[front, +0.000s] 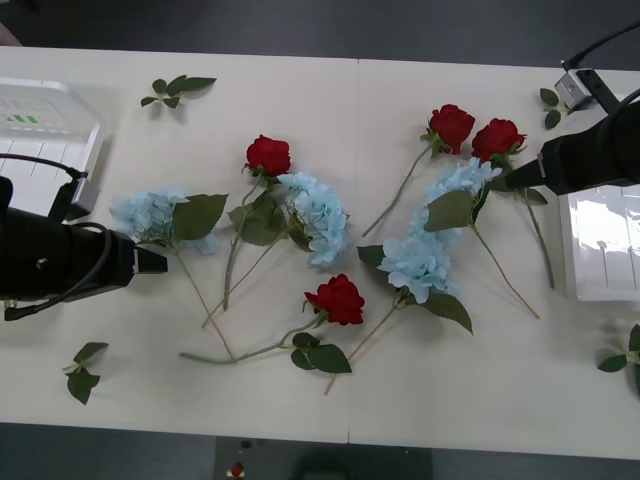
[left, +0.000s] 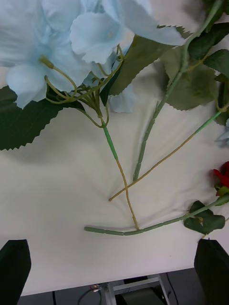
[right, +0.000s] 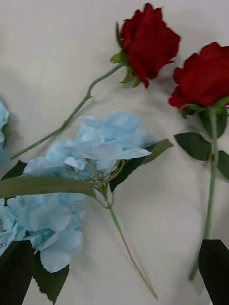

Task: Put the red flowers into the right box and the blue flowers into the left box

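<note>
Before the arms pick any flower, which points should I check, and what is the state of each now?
1. Left gripper open above the blue hydrangea stem: ok.
2. Right gripper open near the red rose stem: ok.
3. Translucent white right box free of flowers: ok.
4. Translucent white left box free of flowers: ok.
5. Stems lie separate: not ok, several cross.
6. All flowers still on the white table: ok.
</note>
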Tool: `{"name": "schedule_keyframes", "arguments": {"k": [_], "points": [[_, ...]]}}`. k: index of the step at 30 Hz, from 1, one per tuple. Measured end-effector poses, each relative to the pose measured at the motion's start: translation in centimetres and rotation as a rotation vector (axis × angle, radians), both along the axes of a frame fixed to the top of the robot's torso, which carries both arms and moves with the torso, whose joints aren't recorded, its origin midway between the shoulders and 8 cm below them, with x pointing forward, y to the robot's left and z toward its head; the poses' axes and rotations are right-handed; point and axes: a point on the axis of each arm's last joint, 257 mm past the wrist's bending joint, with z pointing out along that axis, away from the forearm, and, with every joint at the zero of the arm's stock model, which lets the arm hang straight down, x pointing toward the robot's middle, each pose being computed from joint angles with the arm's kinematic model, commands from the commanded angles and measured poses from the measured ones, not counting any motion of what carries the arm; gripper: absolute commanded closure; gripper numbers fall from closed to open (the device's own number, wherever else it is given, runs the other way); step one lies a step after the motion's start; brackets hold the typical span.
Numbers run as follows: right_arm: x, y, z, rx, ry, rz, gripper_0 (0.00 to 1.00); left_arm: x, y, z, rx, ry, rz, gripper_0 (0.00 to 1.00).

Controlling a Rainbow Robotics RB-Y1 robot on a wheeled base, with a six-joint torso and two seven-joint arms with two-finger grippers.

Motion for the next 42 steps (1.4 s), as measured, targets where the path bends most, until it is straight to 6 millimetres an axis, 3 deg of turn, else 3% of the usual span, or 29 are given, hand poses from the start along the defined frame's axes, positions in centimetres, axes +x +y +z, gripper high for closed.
{"name": "schedule_keyframes", "arguments": {"k": [4,9,14,18,23,29,42], "points": [[1.6,-1.0,0.2,0.012,-0.007,-0.071,0.00,0.8,-0.8,-0.9,0.021,0.010,0.014,0.00],[3.5,-1.6,-1.1,0.037,0.055,-0.114,0.00,3.4,-1.3,-1.6,0.036,-0.010,0.040,0.00],[6.6,-3.2,-1.6,-0.023,0.031,-0.178,0.00,5.5,-2.0,-2.5,0.046,-0.017,0.049,0.00],[8.8,-3.9,-2.3,-0.068,0.000,-0.209,0.00,6.6,-2.8,-3.6,0.030,-0.031,0.046,0.00],[11.2,-4.3,-3.6,-0.104,-0.038,-0.230,0.00,7.0,-2.1,-5.8,0.052,-0.009,0.063,0.00],[11.6,-4.9,-5.3,-0.207,-0.043,-0.134,0.00,7.4,-2.9,-7.9,0.076,0.001,0.036,0.00],[12.0,-7.9,-7.1,-0.292,-0.072,-0.060,0.00,7.5,-2.9,-9.4,0.140,-0.003,0.004,0.00]]}}
